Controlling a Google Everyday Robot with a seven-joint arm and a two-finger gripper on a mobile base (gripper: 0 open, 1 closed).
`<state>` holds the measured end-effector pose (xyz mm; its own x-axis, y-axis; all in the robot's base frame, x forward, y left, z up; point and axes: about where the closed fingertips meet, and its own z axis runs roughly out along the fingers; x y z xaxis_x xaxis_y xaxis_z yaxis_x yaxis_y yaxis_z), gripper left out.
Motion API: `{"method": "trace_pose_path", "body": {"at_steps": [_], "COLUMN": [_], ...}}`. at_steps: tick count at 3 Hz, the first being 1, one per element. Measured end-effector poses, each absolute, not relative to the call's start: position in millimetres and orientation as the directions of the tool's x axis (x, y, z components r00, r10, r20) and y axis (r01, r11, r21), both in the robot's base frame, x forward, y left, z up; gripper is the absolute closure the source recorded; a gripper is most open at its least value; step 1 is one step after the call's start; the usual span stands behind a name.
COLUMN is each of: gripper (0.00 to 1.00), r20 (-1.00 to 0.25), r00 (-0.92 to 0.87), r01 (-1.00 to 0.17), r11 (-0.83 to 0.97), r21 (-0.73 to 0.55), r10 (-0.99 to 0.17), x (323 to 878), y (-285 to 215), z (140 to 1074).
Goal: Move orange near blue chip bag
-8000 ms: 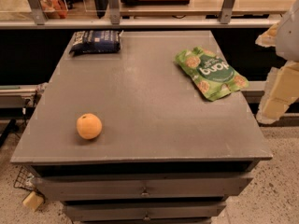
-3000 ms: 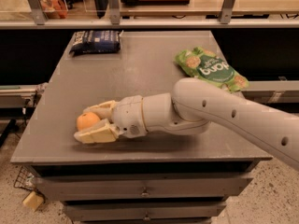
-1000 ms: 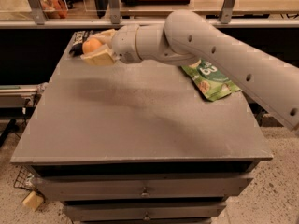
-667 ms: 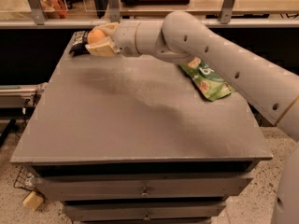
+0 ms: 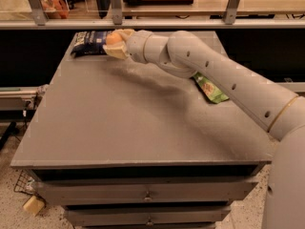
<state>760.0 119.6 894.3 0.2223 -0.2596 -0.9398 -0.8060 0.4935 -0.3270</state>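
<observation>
My gripper [image 5: 114, 43] is at the far left part of the grey table [image 5: 119, 123], shut on the orange [image 5: 112, 38], which shows between its cream fingers. It holds the orange right beside the right end of the blue chip bag [image 5: 88, 42], which lies flat at the table's far left corner. Whether the orange rests on the table I cannot tell. My white arm reaches in from the right across the table.
A green bag [image 5: 209, 88] lies on the right side, mostly hidden under my arm. A shelf with metal posts [image 5: 116, 4] runs behind the table. Drawers [image 5: 147, 194] are below the front edge.
My gripper has carried the orange from the table's front left to the far left and now holds it right beside the blue chip bag.
</observation>
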Motion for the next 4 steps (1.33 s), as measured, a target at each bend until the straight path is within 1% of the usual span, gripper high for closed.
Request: {"method": "trace_pose_path", "body": {"at_steps": [1, 2, 3, 4], "gripper": [0.75, 0.44, 0.21, 0.00], "r20": [-0.946, -0.954, -0.958, -0.959], "r00": [0.199, 0.169, 0.152, 0.147], "r01": [-0.794, -0.801, -0.808, -0.813], "r11": [0.524, 0.529, 0.527, 0.522], "r21": [-0.308, -0.280, -0.263, -0.256], "r10": [-0.255, -0.249, -0.245, -0.242], "x": [776.1, 781.2, 778.0, 768.8], "y": [117.7, 125.9, 131.6, 135.4], "z": [881.0, 867.1, 859.8, 859.7]}}
